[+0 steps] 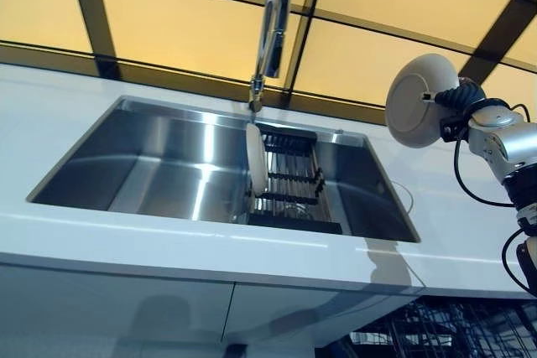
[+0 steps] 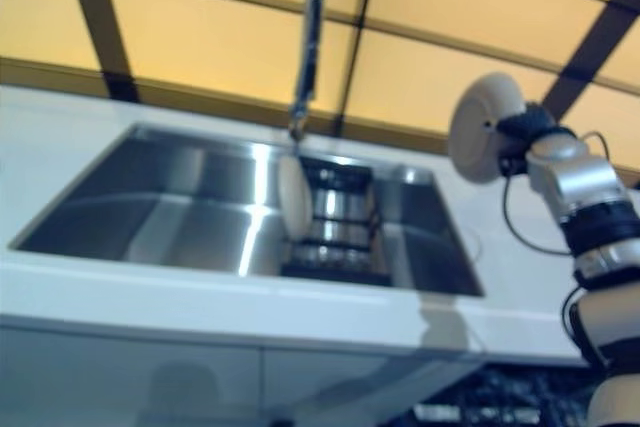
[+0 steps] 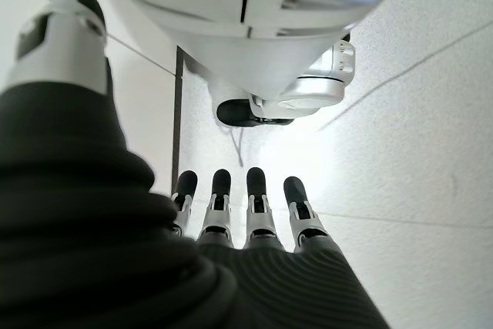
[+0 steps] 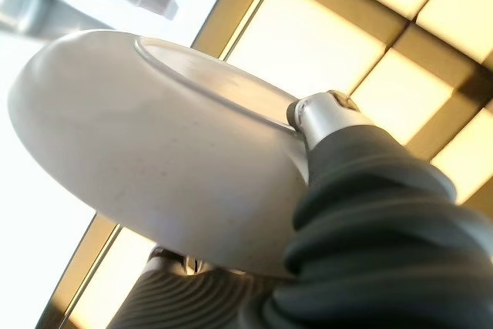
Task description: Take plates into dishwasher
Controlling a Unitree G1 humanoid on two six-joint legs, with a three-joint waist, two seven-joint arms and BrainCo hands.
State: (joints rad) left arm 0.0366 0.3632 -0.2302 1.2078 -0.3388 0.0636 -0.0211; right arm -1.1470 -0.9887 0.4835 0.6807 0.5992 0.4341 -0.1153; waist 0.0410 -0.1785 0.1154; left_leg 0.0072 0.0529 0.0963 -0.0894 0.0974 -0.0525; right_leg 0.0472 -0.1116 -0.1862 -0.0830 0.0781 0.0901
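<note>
My right hand [image 1: 457,98] holds a white plate [image 1: 419,100] up in the air to the right of the sink, its underside facing the camera. In the right wrist view the plate [image 4: 154,152] is pinched between the thumb [image 4: 323,113] on its base and fingers under the rim. A second white plate [image 1: 256,159] stands on edge in a black rack [image 1: 289,178] inside the steel sink [image 1: 168,165]. A dishwasher rack [image 1: 445,333] shows at the lower right, below the counter. My left hand [image 3: 246,213] hangs by my side with straight fingers, seen only in its wrist view.
A tall chrome tap [image 1: 273,23] rises behind the sink. The white counter [image 1: 168,245] surrounds the sink, with white cabinet fronts [image 1: 109,308] below. A yellow panelled wall with dark frames lies behind.
</note>
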